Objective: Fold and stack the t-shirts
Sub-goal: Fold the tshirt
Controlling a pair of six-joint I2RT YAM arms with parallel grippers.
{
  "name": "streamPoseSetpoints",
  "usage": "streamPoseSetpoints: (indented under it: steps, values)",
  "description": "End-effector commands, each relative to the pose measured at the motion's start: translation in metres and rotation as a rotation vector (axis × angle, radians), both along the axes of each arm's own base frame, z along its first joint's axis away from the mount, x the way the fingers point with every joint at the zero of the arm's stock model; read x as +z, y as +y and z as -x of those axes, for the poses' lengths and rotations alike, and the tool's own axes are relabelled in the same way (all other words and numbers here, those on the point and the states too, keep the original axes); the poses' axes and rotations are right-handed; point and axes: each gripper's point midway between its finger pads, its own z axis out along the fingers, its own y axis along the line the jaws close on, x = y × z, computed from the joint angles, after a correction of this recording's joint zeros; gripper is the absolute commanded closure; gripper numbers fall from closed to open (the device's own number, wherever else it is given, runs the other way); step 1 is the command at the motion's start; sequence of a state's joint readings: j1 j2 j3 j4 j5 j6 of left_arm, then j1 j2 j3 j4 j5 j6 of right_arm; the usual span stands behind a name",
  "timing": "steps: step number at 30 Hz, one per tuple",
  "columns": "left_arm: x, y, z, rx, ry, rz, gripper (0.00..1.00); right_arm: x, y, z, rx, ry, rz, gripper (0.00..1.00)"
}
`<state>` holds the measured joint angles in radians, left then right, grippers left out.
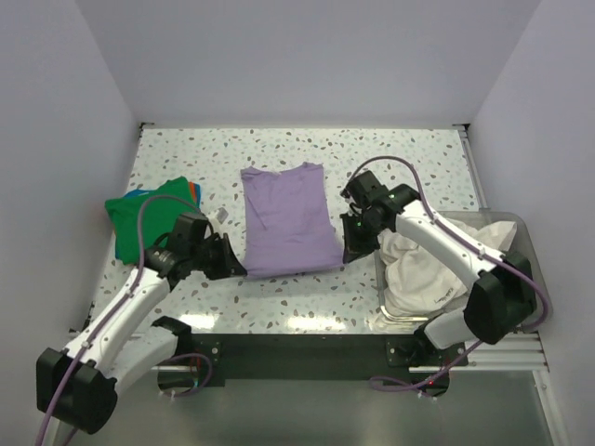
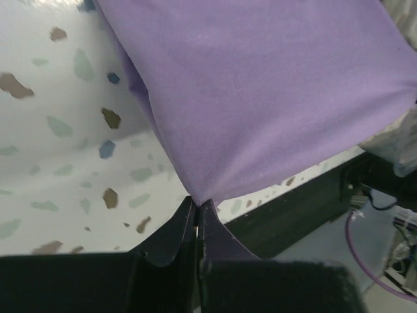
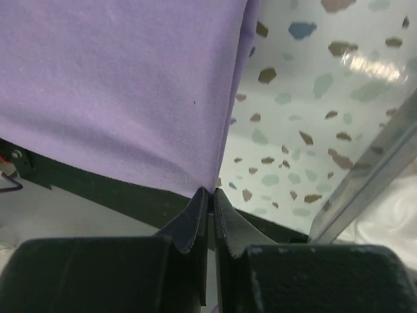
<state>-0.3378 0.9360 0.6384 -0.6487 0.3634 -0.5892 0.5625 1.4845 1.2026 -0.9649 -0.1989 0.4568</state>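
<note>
While lavender t-shirt (image 1: 289,218) lies on table (image 1: 409,158), left jaws, right jaws each pinch near corner.

Showing plain purple on the lavender t-shirt (image 1: 290,218) mid-table, blue and orange edging on the green t-shirt (image 1: 125,218) near the left edge, brown-grey-blue speckling over the white table (image 1: 409,158).

You've got a white speckled table (image 1: 418,158). Centre: lavender tee (image 1: 288,218) spread out lengthwise, mostly flat, its two near corners raised off the top. Left side: green tee (image 1: 139,218) folded, on top of blue & orange cloth edges (image 1: 192,190) that peek out at its far-right corner. The left gripper shows btwn that pile & the lavender tee. Right side, near edge: clear bin (image 1: 509,219).
</note>
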Motion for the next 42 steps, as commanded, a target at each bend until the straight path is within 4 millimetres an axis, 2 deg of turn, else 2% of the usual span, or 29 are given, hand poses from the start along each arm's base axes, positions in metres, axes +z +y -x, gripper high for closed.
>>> streamPoseSetpoints:
  steps: [1,4,7,8,11,14,19,24,25,26,28,29,34,38,39,41,42]
  values:
    - [0.018,-0.007,0.035,0.027,0.095,0.069,1.0,0.015,-0.029,0.037,-0.047,0.04,0.078,1.0]
    - [0.035,-0.003,0.043,0.045,0.092,0.068,1.0,0.034,-0.03,0.046,-0.075,0.021,0.052,1.0]
    - [0.053,-0.001,0.041,0.056,0.066,0.067,1.0,0.051,-0.029,0.043,-0.1,-0.017,0.032,1.0]
    - [0.064,-0.002,0.035,0.061,0.039,0.076,1.0,0.061,-0.026,0.037,-0.108,-0.048,0.018,1.0]
    - [0.078,-0.005,0.017,0.079,-0.014,0.073,1.0,0.076,-0.022,0.02,-0.147,-0.103,0.01,1.0]
    - [0.079,-0.008,-0.001,0.064,-0.042,0.047,1.0,0.083,-0.021,0.0,-0.184,-0.162,0.024,1.0]
    - [0.074,-0.012,-0.035,0.052,-0.083,0.001,1.0,0.077,-0.008,-0.032,-0.214,-0.204,0.032,1.0]
    - [0.084,-0.013,-0.073,0.053,-0.175,-0.027,1.0,0.082,0.001,-0.067,-0.207,-0.265,0.042,1.0]
    - [0.085,-0.014,-0.083,0.053,-0.185,-0.036,1.0,0.078,0.004,-0.073,-0.199,-0.258,0.056,1.0]
    - [0.086,-0.013,-0.09,0.057,-0.19,-0.04,1.0,0.085,0.004,-0.083,-0.2,-0.289,0.057,1.0]
    - [0.086,-0.015,-0.103,0.044,-0.21,-0.041,1.0,0.081,0.005,-0.096,-0.182,-0.294,0.089,1.0]
    - [0.086,-0.014,-0.108,0.045,-0.217,-0.041,1.0,0.089,0.007,-0.105,-0.182,-0.322,0.084,1.0]
    - [0.084,-0.009,-0.138,0.052,-0.245,-0.031,1.0,0.09,0.003,-0.141,-0.171,-0.386,0.153,1.0]
    - [0.081,-0.008,-0.161,0.046,-0.259,-0.028,1.0,0.087,0.007,-0.168,-0.163,-0.414,0.164,1.0]
    - [0.08,-0.006,-0.166,0.043,-0.262,-0.035,1.0,0.078,0.008,-0.175,-0.152,-0.405,0.178,1.0]
    - [0.072,-0.005,-0.177,0.039,-0.25,-0.039,1.0,0.078,0.01,-0.186,-0.153,-0.423,0.185,1.0]
    - [0.07,-0.004,-0.181,0.038,-0.249,-0.04,1.0,0.067,0.01,-0.193,-0.147,-0.409,0.204,1.0]
